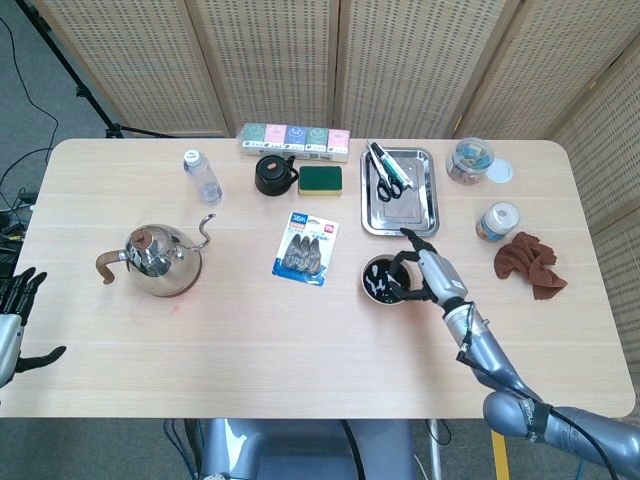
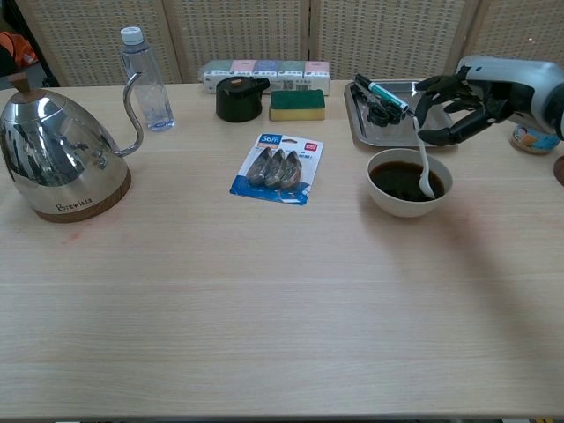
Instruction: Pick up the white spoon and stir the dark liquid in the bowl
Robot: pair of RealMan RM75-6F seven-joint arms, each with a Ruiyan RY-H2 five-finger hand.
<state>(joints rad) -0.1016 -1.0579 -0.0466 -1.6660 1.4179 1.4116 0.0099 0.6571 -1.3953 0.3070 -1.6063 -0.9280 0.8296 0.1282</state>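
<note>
The dark fingers point(image 2: 438, 107) of the right hand point(image 2: 458, 101) are pinching the top of the white spoon point(image 2: 424, 165), while the other fingers are curling loosely around it. From that pinch the handle is running steeply downward and slightly toward the camera in the chest view, so the spoon's long axis is standing close to upright, only a little tilted. Its scoop is sitting inside the bowl point(image 2: 388, 200), at the right-hand side, dipping into the dark liquid point(image 2: 398, 181). The hand itself is hovering above and behind the bowl's far rim, just beside the near edge of the metal tray point(image 1: 425, 222).

The bowl is resting on the bench point(image 2: 264, 300), with the packet of clips point(image 2: 277, 167) well to its left. The left hand point(image 1: 18, 318) is hanging at the bench's far left edge, fingers apart and holding nothing, well away from the bowl, so the stirring is plainly falling to the right hand. Circling will likely mean swinging the pinch point while the scoop is staying submerged.
</note>
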